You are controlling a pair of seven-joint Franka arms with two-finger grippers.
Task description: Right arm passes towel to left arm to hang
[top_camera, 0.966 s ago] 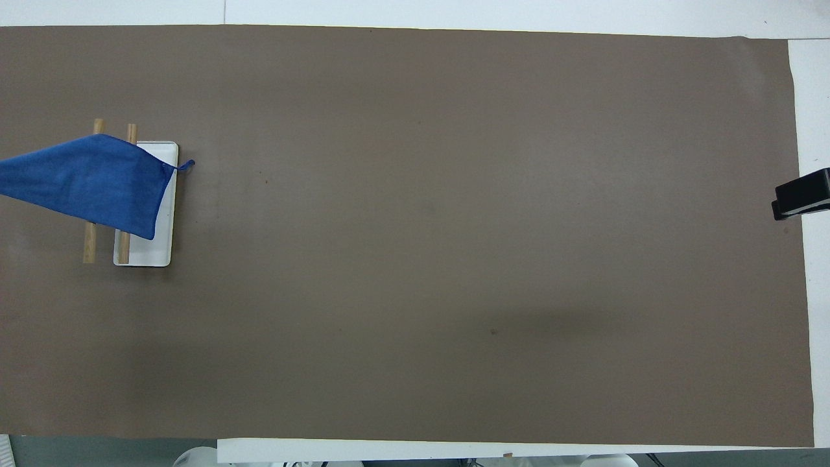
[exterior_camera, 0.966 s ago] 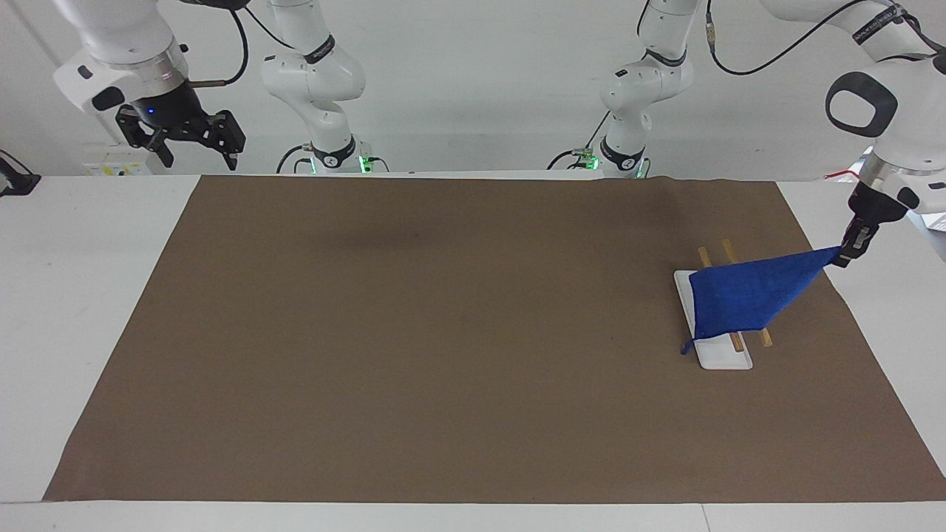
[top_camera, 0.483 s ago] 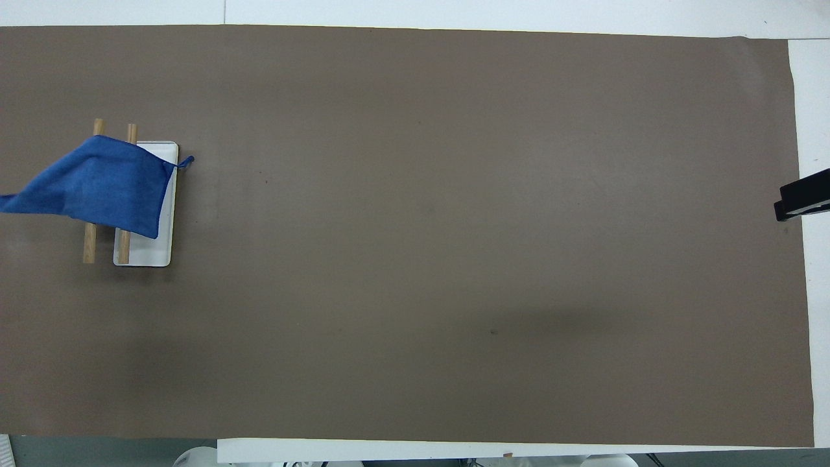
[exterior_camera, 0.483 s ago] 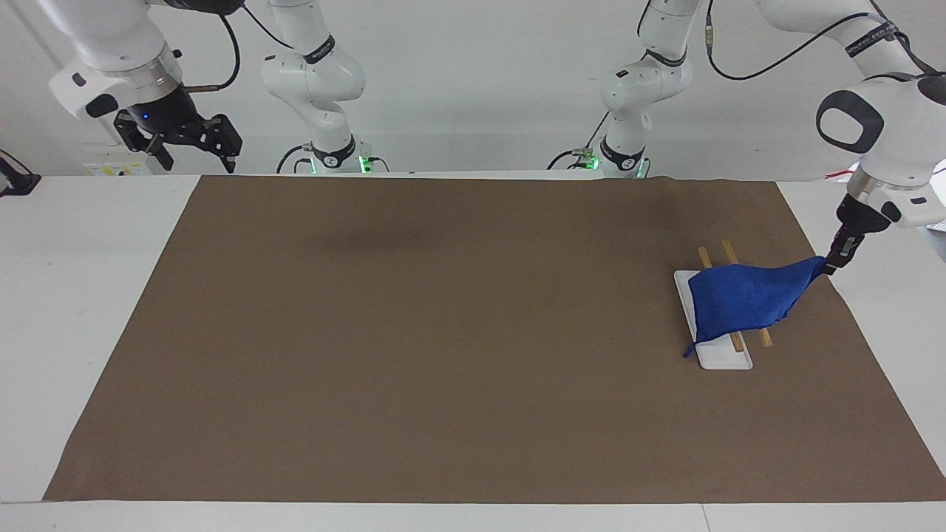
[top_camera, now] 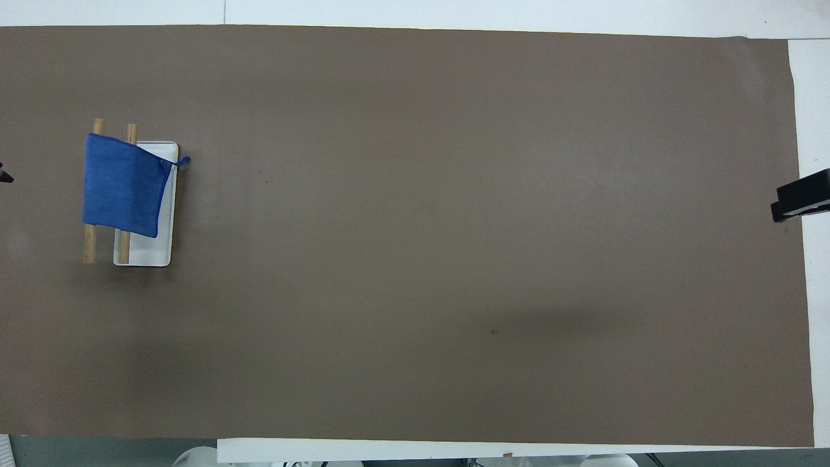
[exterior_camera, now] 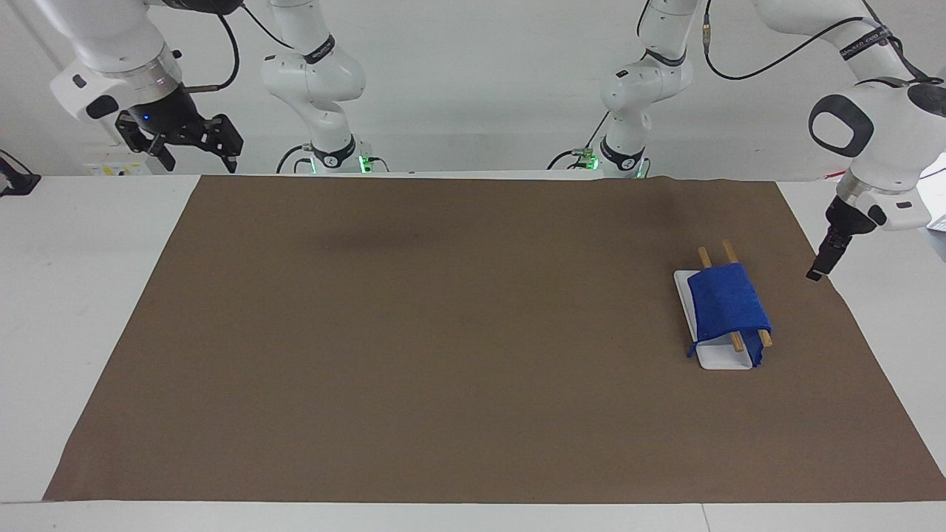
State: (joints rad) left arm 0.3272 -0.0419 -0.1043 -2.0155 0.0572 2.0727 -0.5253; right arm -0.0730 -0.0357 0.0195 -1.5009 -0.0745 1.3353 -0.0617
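From across the table, the left gripper (exterior_camera: 819, 267) hung empty above the mat's (exterior_camera: 443, 332) edge at the left arm's end, at about two o'clock from the rack (exterior_camera: 728, 310) and clear of it; I could not tell how far its fingers stood apart. The left arm (exterior_camera: 872, 125) bent down steeply from a high elbow, wrist tilted toward the rack. The towel (exterior_camera: 726, 301) lay draped over the two wooden rods, touching nothing but the rack, one side hanging toward the white base (exterior_camera: 720, 360), its loop dangling at the seven o'clock corner. The right gripper (exterior_camera: 196, 144) was raised over the table's edge at the right arm's end, fingers spread wide, holding nothing, blue light showing; the right arm (exterior_camera: 111, 52) waited there. From overhead, the towel (top_camera: 123, 185) covered the middle of both rods (top_camera: 89, 246), with the loop (top_camera: 183, 160) sticking out at about two o'clock over the mat (top_camera: 454, 227). Only a black tip of the right gripper (top_camera: 801, 202) showed at three o'clock, and a sliver of the left gripper (top_camera: 4, 176) at nine o'clock.
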